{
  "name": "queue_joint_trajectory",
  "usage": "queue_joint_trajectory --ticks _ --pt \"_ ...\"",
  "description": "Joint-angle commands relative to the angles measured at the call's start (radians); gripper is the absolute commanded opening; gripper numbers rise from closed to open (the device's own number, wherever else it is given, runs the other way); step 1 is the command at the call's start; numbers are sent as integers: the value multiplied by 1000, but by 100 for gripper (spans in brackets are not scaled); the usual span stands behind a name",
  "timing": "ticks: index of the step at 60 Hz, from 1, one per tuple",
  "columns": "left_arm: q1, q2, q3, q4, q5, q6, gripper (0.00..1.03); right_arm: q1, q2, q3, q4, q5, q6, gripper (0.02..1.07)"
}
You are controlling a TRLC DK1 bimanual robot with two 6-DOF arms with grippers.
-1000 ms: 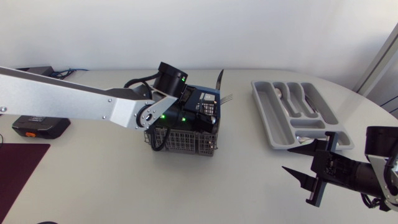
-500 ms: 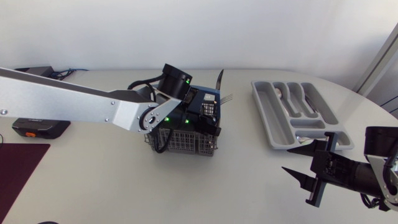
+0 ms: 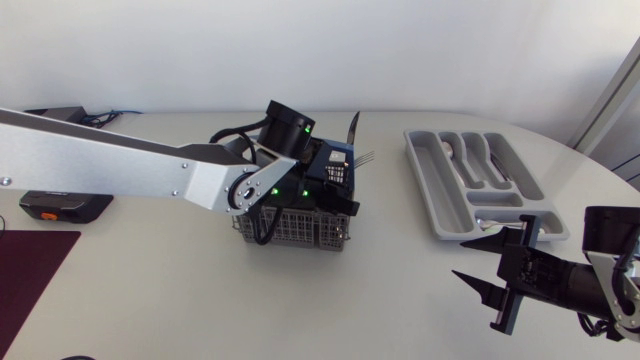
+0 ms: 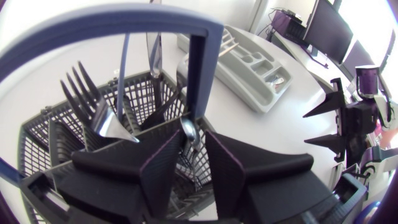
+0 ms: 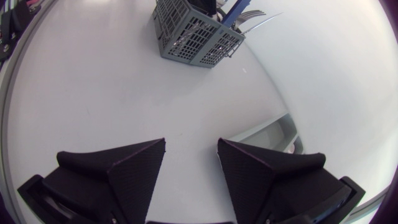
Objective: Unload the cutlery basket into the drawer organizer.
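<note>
The white table (image 3: 400, 290) carries everything. The left arm (image 3: 120, 165) is the biggest thing on it, a long silver link coming in from the left side and ending in a black wrist with green lights, directly over the cutlery basket (image 3: 295, 228). The right arm (image 3: 600, 285) sits low at the right side, near the table's front edge. The right jaws are spread wide apart with nothing between them, over bare table just short of the near end of the drawer organizer (image 3: 423, 180).

The drawer organizer is a grey tray lying well apart from the basket, on the right half of the table. A few pieces of cutlery (image 3: 470, 158) already lie in its long compartments.

The basket is a grey mesh box near the middle of the table, with a blue handle (image 4: 199, 68) arching over it. The left jaws reach down into it beside that handle. A dark knife (image 3: 352, 128) sticks up from the basket's far corner. In the left wrist view one fork stands tines up in the compartment beside the jaws. A shiny spoon (image 4: 188, 129) shows right between the tips of the left jaws. Only a narrow gap is visible there, and I cannot tell whether they are clamped on it.
</note>
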Motion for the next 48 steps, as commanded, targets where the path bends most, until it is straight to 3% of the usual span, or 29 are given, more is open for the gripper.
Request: queue_joint_trajectory --ticks 1,11,34,44,48 --pt "4 31 41 10 -6 -24 32 4 13 -16 7 -3 -15 65" --pt "0 53 60 16 -12 -26 26 4 25 -19 18 -3 -19 65" --pt "1 77 64 -10 -12 -26 24 4 45 -22 35 -5 -21 65" --pt "-3 80 66 -4 -12 -24 4 4 44 -24 35 -3 -22 65" --pt "-5 80 63 -7 -12 -23 3 4 45 -27 35 -3 -27 65"
